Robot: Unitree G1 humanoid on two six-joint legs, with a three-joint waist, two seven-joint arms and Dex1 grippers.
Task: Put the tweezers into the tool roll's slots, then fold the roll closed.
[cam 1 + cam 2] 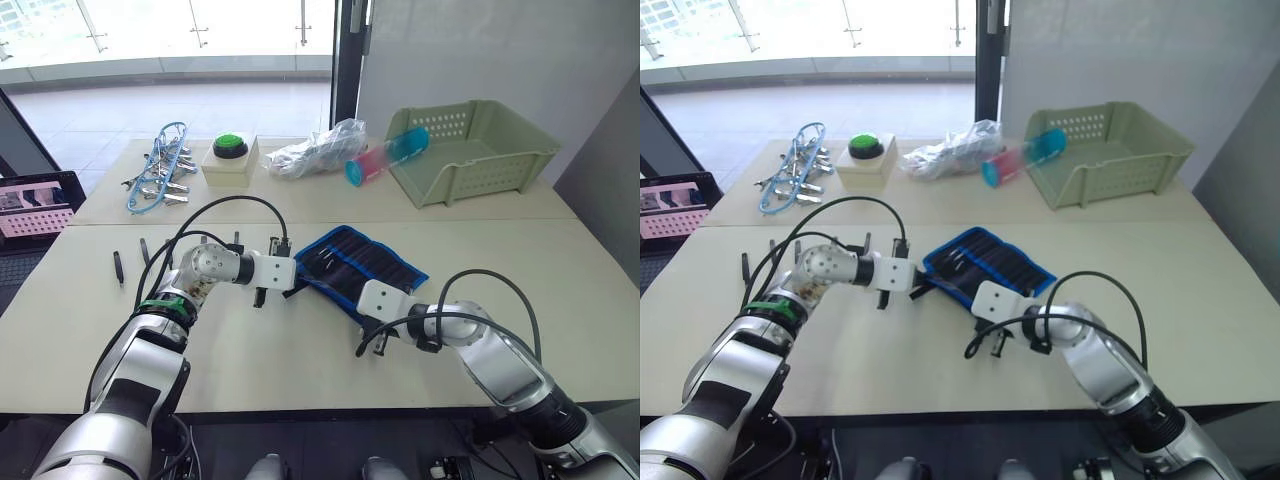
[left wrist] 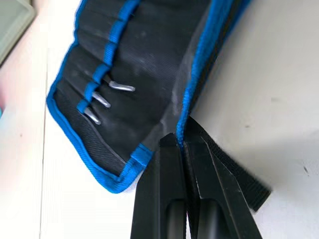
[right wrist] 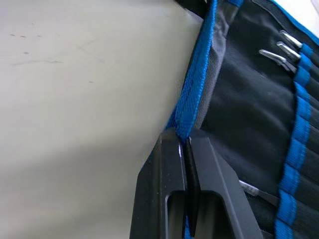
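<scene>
Your flat black fabric tool roll with bright blue trim (image 1: 358,265) lies open on the bench (image 1: 560,290), centre, its long axis running diagonally from near-right up to far-left. In the wrist views you can see silver tweezer ends (image 2: 107,97) poking out of the narrow black fabric slots (image 3: 299,94), at least three together at one end, one more further along. At least four slim dark tweezers (image 1: 118,266) lie loose on the bench to the left, beyond and just behind the left arm, so slotting looks unfinished by my read.

Left end effector (image 1: 268,290) is closed on the roll's blue-trimmed near edge at its left end; the left wrist view shows the two black fingers (image 2: 164,169) pinched on the trim, black strap (image 2: 234,174) just beside them. Right end effector (image 1: 368,345) is likewise clamped on the same blue edge at the near-right end, fingers (image 3: 172,164) tight on the trim.

Key relation: both grips sit on the near long edge, the roll lies away from both, so a fold would carry that edge forward across the slots, hinge parallel to the long axis. The left arm is nearer the loose tweezers.

Further out: pale green perforated plastic basket (image 1: 480,150) with a pink-and-blue tube (image 1: 385,155) at its lip, crumpled clear bag (image 1: 315,150), green button box (image 1: 231,155), silver clips on blue cord (image 1: 160,170).
</scene>
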